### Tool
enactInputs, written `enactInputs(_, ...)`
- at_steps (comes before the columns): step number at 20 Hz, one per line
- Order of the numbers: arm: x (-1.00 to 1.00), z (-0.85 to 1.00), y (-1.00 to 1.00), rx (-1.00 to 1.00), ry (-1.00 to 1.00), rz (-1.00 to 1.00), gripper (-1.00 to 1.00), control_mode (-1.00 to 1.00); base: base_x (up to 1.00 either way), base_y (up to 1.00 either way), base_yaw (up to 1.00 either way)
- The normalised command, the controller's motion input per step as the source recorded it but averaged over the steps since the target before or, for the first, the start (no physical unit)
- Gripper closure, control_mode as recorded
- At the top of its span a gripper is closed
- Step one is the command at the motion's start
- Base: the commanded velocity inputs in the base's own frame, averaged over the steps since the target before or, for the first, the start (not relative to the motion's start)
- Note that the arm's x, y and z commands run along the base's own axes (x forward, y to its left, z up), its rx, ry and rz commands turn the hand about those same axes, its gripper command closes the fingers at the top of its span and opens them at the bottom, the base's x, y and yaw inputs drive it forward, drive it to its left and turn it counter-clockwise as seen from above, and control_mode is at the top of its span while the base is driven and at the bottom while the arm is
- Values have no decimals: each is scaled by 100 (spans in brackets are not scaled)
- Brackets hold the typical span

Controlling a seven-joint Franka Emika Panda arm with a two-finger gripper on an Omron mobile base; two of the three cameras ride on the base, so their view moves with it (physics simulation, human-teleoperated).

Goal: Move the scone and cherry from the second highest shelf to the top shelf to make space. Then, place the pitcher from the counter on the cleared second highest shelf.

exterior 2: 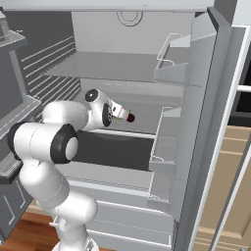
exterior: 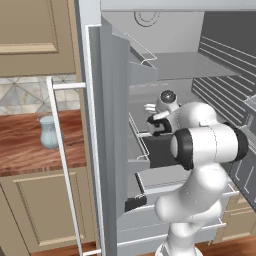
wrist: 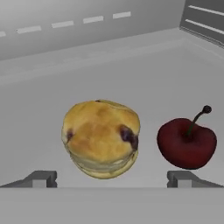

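Grey and open, the fridge [exterior: 112, 125] is the biggest thing we see, its door swung out toward the left in the left base view with wire-fronted door bins along it. Left of it, the reddish-brown wood counter [exterior: 20, 150] runs over beige cabinets, with grey patterned tile behind. Inside the fridge, we find the top shelf [exterior 2: 112, 66] under a round light fitting, bare across the part we can see. Below it lies the second highest shelf [wrist: 131, 78], pale grey and flat.

Our white arm [exterior: 200, 145] reaches into the fridge at the height of that second shelf. On the counter, well apart from the arm, the pale blue-grey pitcher [exterior: 49, 132] stands upright near the tile.

In the hand view our gripper [wrist: 111, 178] sits low and near the front of the second highest shelf, fingers [wrist: 41, 178] spread wide and holding nothing. The golden-tan scone [wrist: 101, 138] rests on the shelf just beyond them, lined up between the two tips; we cannot tell whether they touch it. The dark red cherry [wrist: 187, 142] lies just right of the scone, apart from it, its stem pointing up.
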Motion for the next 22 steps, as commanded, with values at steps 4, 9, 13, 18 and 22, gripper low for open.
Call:
enactInputs(4, 35, -15, -2, 0, 0, 0, -100, -100, 0, 0, 0)
enactInputs(9, 35, -15, -2, 0, 0, 0, -100, -100, 0, 0, 0)
enactInputs(13, 31, -14, -4, 0, 0, 0, -100, -100, 0, 0, 0)
enactInputs(18, 24, -12, -1, 0, 0, 0, 100, -100, 0, 0, 0)
enactInputs(22, 0, -2, 0, 0, 0, 0, 100, -100, 0, 0, 0)
